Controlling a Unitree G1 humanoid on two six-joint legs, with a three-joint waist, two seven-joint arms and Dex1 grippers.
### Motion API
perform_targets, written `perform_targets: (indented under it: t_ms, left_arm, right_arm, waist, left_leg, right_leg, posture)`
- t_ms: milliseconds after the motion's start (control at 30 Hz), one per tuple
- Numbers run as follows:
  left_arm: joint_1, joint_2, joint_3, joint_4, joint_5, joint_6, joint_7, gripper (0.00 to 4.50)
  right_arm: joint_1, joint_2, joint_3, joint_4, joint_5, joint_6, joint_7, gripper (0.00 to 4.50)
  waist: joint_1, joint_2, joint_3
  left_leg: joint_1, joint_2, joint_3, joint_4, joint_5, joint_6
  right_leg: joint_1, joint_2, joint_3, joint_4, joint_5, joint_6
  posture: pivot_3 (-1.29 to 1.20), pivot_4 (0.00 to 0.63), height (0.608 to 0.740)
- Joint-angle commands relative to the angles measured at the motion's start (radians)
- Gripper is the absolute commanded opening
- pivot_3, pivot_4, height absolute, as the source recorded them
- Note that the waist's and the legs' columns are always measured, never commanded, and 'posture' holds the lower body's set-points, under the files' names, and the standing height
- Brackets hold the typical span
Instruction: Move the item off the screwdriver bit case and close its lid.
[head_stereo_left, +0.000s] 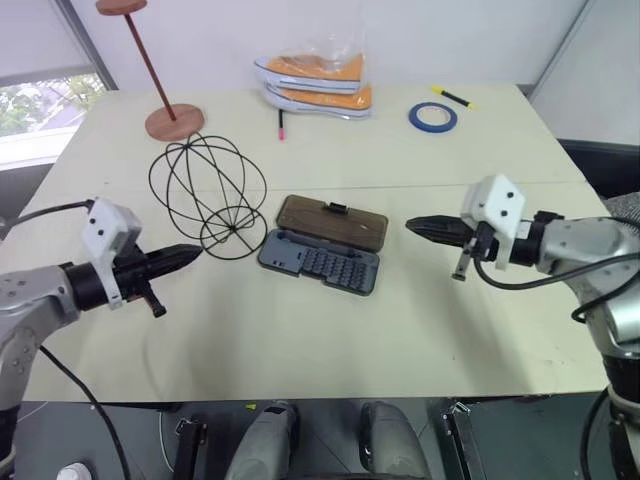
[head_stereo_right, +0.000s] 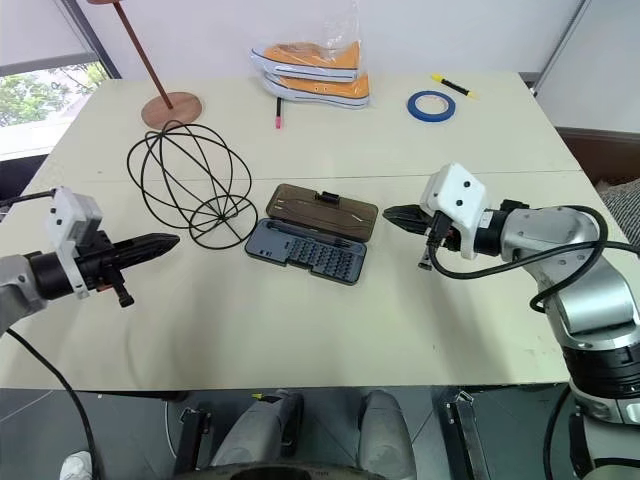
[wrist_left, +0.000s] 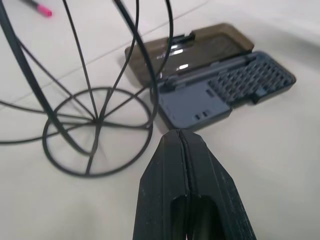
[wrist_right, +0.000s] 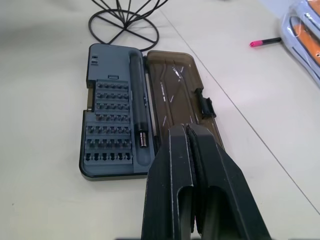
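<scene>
The item, a black wire globe (head_stereo_left: 208, 195), stands on its ring base (head_stereo_left: 233, 235) on the table, right beside the left end of the screwdriver bit case (head_stereo_left: 320, 262). The grey-blue case lies open with its rows of bits showing. Its smoky-brown lid (head_stereo_left: 332, 222) lies flat behind it, latch tab up. My left gripper (head_stereo_left: 190, 253) hovers just left of the ring base, shut and empty; the left wrist view shows its fingertips (wrist_left: 180, 134) pressed together. To the right of the case my right gripper (head_stereo_left: 415, 226) points at the lid, shut and empty.
A red-brown disc-topped stand (head_stereo_left: 172, 120) rises at the back left. Orange shoes in a clear bag (head_stereo_left: 315, 82), a pink-tipped pen (head_stereo_left: 282, 124), a blue tape roll (head_stereo_left: 432, 117) and a yellow marker (head_stereo_left: 452, 96) lie along the far side.
</scene>
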Motion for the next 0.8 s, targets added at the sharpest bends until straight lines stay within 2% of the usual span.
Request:
perform_targets:
  t_ms: [33, 167, 233, 467, 800]
  left_arm:
    - [0.030, 0.021, 0.041, 0.005, 0.018, -0.015, -0.010, 1.37]
    - [0.058, 0.039, 0.109, 0.046, 0.001, -0.010, -0.045, 3.56]
    - [0.068, 0.046, 0.127, 0.071, 0.016, -0.027, -0.055, 4.48]
    - [0.041, 0.030, 0.105, 0.144, 0.070, -0.115, -0.062, 4.48]
    - [-0.183, -0.092, -0.030, 0.316, 0.175, -0.270, 0.018, 4.48]
  right_arm:
    - [-0.015, 0.001, -0.007, -0.009, -0.006, -0.021, -0.007, 0.00]
    - [-0.021, 0.005, 0.004, -0.004, -0.008, -0.020, -0.003, 0.00]
    - [-0.025, 0.007, 0.007, 0.001, -0.007, -0.021, 0.001, 0.00]
    - [-0.040, 0.022, 0.032, 0.026, -0.019, -0.039, 0.002, 0.00]
    - [-0.026, 0.059, 0.036, 0.010, -0.049, -0.064, -0.043, 0.00]
  waist:
    - [0.000, 0.000, 0.000]
    - [0.001, 0.000, 0.000]
    - [0.000, 0.000, 0.000]
    - [0.001, 0.000, 0.000]
    - [0.002, 0.000, 0.000]
  left_leg:
    - [0.000, 0.000, 0.000, 0.000, 0.000, 0.000]
    - [0.000, 0.000, 0.000, 0.000, 0.000, 0.000]
    - [0.000, 0.000, 0.000, 0.000, 0.000, 0.000]
    - [0.000, 0.000, 0.000, 0.000, 0.000, 0.000]
    - [0.000, 0.000, 0.000, 0.001, 0.001, -0.001]
  right_leg:
    - [0.000, 0.000, 0.000, 0.000, 0.000, 0.000]
    - [0.000, 0.000, 0.000, 0.000, 0.000, 0.000]
    - [0.000, 0.000, 0.000, 0.000, 0.000, 0.000]
    - [0.000, 0.000, 0.000, 0.000, 0.000, 0.000]
    - [0.000, 0.001, 0.000, 0.000, 0.001, -0.001]
  posture:
    - [0.00, 0.150, 0.740]
    - [0.00, 0.150, 0.740]
    - [0.00, 0.150, 0.740]
    - [0.00, 0.150, 0.740]
    - [0.00, 0.150, 0.740]
